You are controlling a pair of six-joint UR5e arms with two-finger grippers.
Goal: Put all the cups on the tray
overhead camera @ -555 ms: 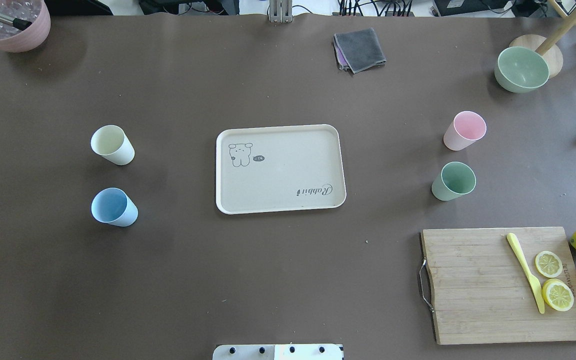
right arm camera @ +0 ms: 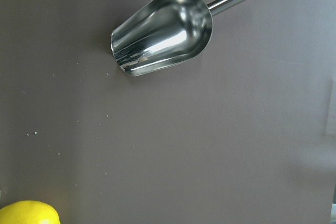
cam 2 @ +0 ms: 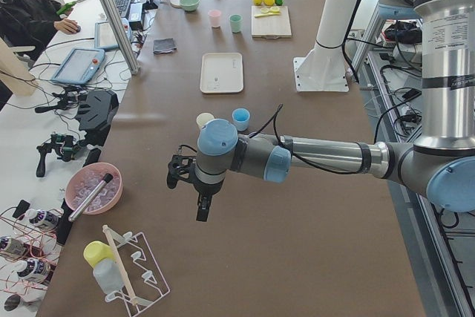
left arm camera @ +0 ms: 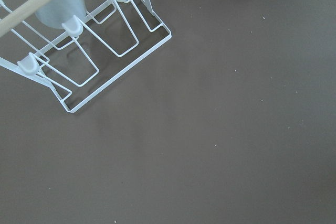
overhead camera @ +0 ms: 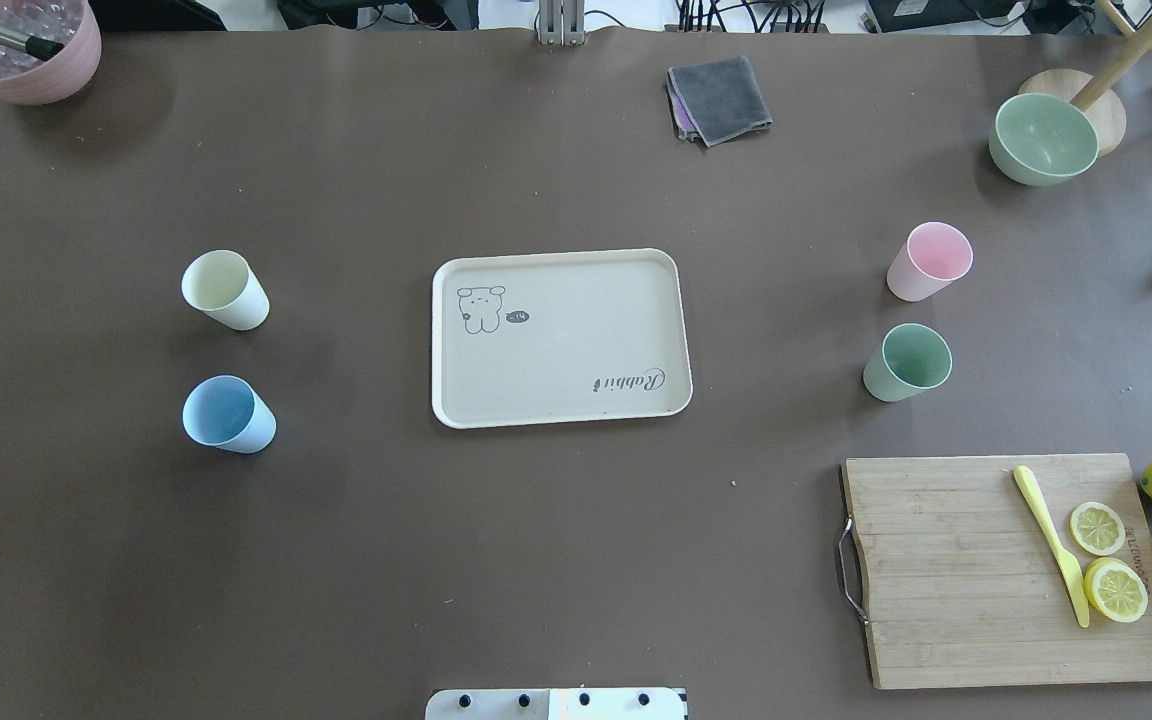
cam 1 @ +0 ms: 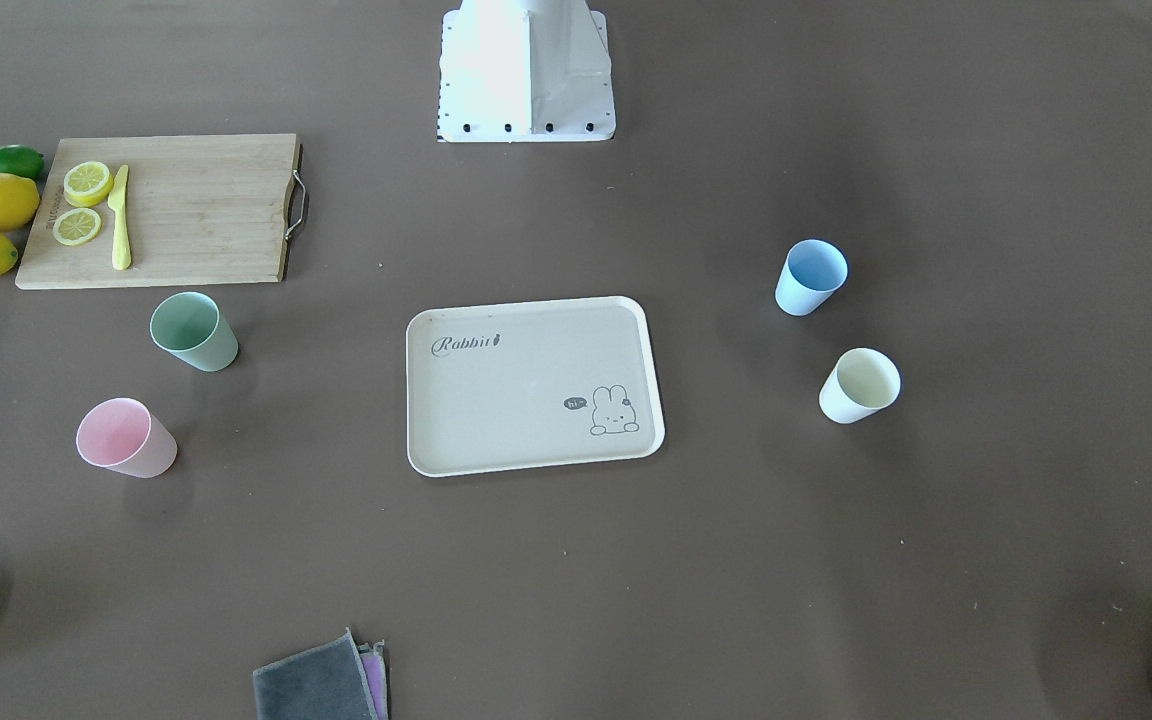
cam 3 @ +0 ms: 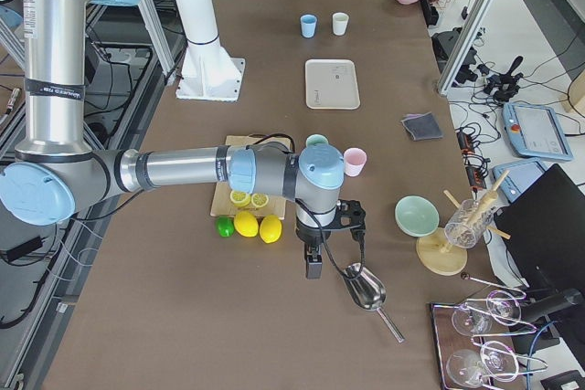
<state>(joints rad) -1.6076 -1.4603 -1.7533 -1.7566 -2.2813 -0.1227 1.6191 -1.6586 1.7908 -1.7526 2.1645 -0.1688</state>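
Four cups (overhead camera: 225, 290) sit off the tray (overhead camera: 576, 335); left fingers (cam 2: 202, 211) and right fingers (cam 3: 313, 268) hang well away, gap not tellable, first reach probably pending.

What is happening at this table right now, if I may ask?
Nothing is being handled yet. The flat beige rectangular tray lies mid-table, holding nothing. The cream-white cup and light blue cup stand on the robot's left of it, the pink cup and mint green cup on its right. The left gripper and right gripper hang near the table's ends, away from every cup; open or shut, I cannot tell.
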